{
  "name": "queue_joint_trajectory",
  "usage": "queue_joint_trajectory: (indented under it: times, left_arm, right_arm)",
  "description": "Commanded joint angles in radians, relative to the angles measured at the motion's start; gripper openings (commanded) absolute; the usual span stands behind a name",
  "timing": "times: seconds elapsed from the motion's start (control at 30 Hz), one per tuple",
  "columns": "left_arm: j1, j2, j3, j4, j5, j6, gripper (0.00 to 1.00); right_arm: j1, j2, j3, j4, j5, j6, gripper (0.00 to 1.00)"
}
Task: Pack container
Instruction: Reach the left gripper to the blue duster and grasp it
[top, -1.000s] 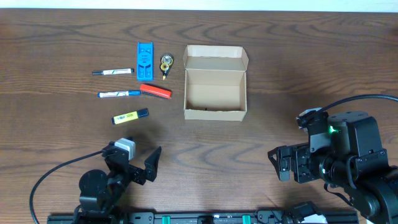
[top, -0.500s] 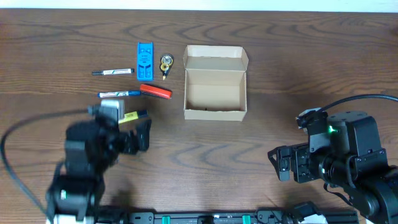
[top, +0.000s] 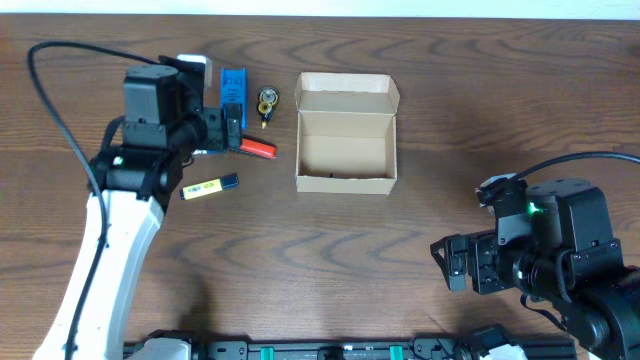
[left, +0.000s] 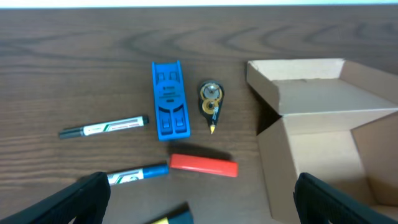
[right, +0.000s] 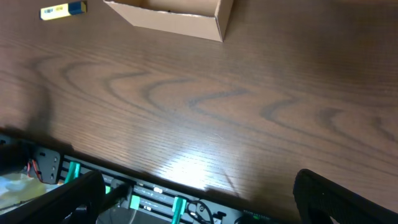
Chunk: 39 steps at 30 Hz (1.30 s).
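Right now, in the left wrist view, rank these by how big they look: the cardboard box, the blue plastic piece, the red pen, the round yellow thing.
1. cardboard box, though partly cut off by the frame
2. blue plastic piece
3. red pen
4. round yellow thing

The bench (top: 320, 270) was dark brown wood with a marked grain. Six loose items lay on it.

- A blue plastic piece (left: 170, 99), oblong, lay flat.
- A small round yellow-and-black item (left: 210, 102) lay just beside its right edge, apart from it.
- A white marker with a dark cap (left: 104, 127) lay to its left.
- A red bar (left: 203, 165) lay nearer the front.
- A blue-capped marker (left: 138, 175) lay end to end with the red bar; contact could not be determined.
- A yellow highlighter (top: 209, 186) with a dark cap lay nearest the front, apart from the rest.
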Motion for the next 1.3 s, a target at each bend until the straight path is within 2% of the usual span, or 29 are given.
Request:
queue_joint_trajectory:
  times: [0.0,0.1,0.3,0.47,0.8,1.27]
  left_arm:
    - [0.005,0.048,0.015,0.037,-0.013,0.023,0.95]
    - [0.006,0.089,0.017,0.073,-0.063,0.023,0.95]
    - [0.006,0.241,0.104,0.037,-0.148,0.024,0.95]
    - [0.006,0.404,0.229,0.003,-0.154,0.064,0.95]
    - [0.007,0.694,0.451,-0.001,-0.158,0.068,0.95]
    - [0.007,0.869,0.473,0.081,-0.180,0.087,0.95]
  right_arm:
    - [-0.008,0.000,-0.001,-0.001,-0.008,0.010,0.99]
    - [-0.008,0.000,-0.001,-0.001,-0.008,0.010,0.99]
    - [-0.008,0.000,-0.001,-0.001,-0.008,0.010,0.99]
    - [-0.008,0.000,-0.001,-0.001,-0.008,0.010,0.99]
    - [-0.008,0.000,-0.001,-0.001,-0.008,0.010,0.99]
    - [-0.008,0.000,-0.001,-0.001,-0.008,0.010,0.99]
